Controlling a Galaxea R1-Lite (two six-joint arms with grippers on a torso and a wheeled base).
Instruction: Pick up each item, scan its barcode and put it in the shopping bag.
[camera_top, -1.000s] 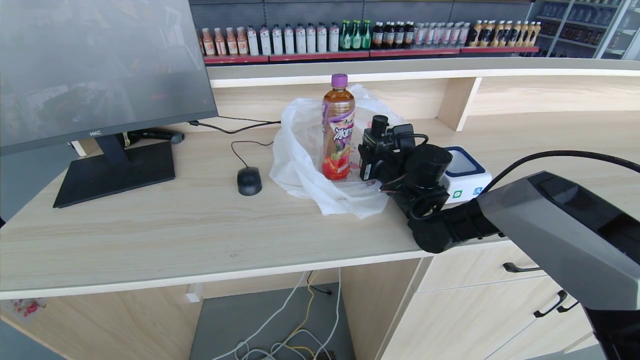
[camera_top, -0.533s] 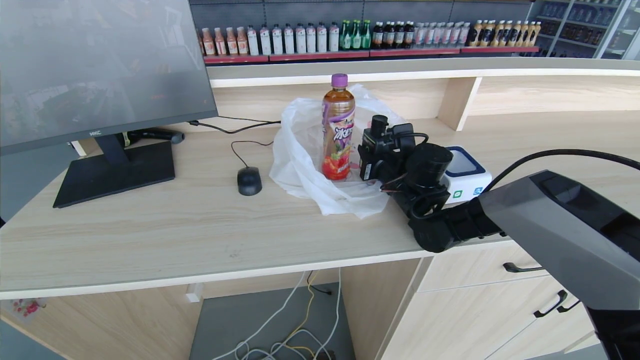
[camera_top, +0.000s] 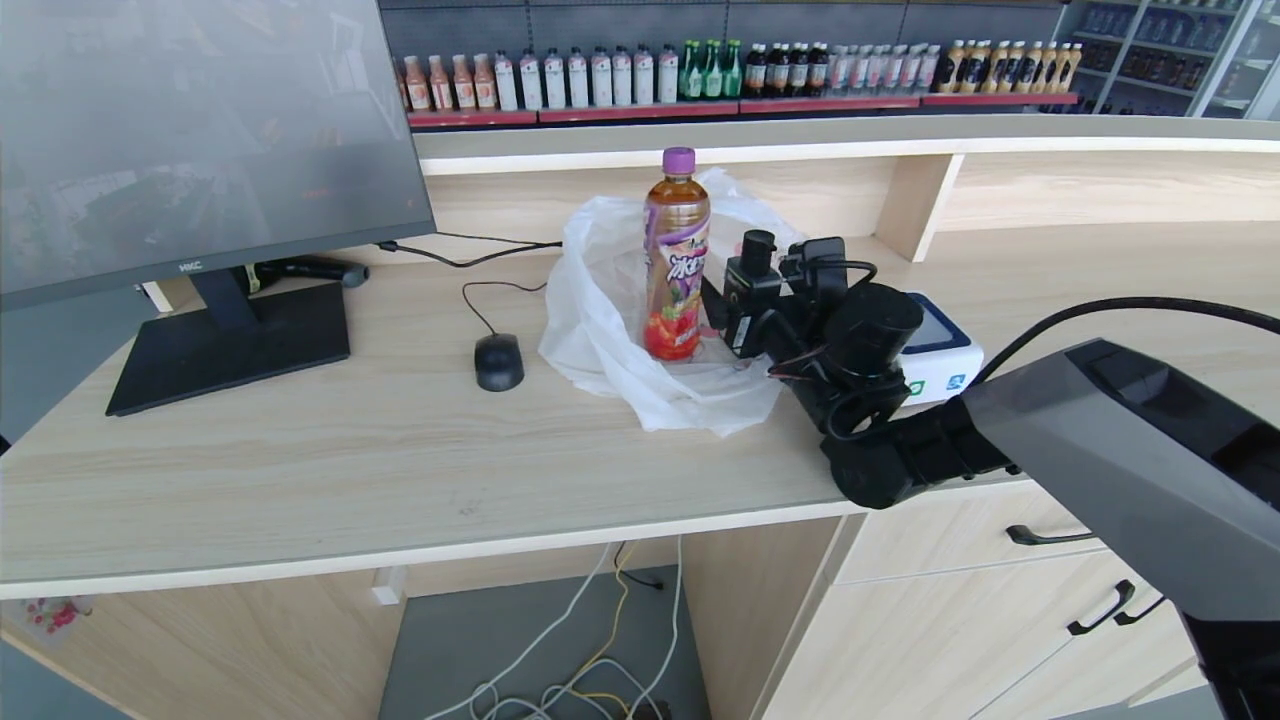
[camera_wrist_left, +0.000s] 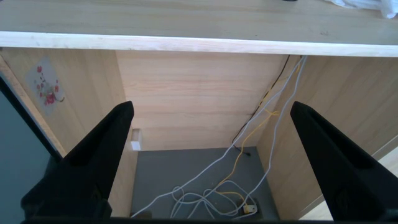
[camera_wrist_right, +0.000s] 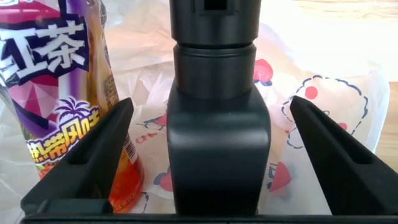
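Note:
An orange tea bottle (camera_top: 677, 270) with a purple cap stands upright inside the white shopping bag (camera_top: 600, 320) on the counter. Right of it in the bag stands a dark upright item (camera_top: 752, 285). My right gripper (camera_top: 745, 305) is open, and its fingers straddle that item without touching it. The right wrist view has the dark item (camera_wrist_right: 214, 124) centred in the right gripper (camera_wrist_right: 211, 106), with the bottle (camera_wrist_right: 68, 93) beside it and the printed bag (camera_wrist_right: 323, 106) behind. My left gripper (camera_wrist_left: 211, 109) hangs open and holds nothing, at the counter's front edge.
A white and blue scanner box (camera_top: 935, 345) sits just right of the bag, behind my right wrist. A monitor (camera_top: 190, 140) and a mouse (camera_top: 498, 362) occupy the counter's left. A raised shelf runs along the back. Cables (camera_wrist_left: 211, 193) lie under the counter.
My right gripper's fingers have spread apart around the dark item, and the wrist has shifted slightly to the right. The bottle and bag have stayed put.

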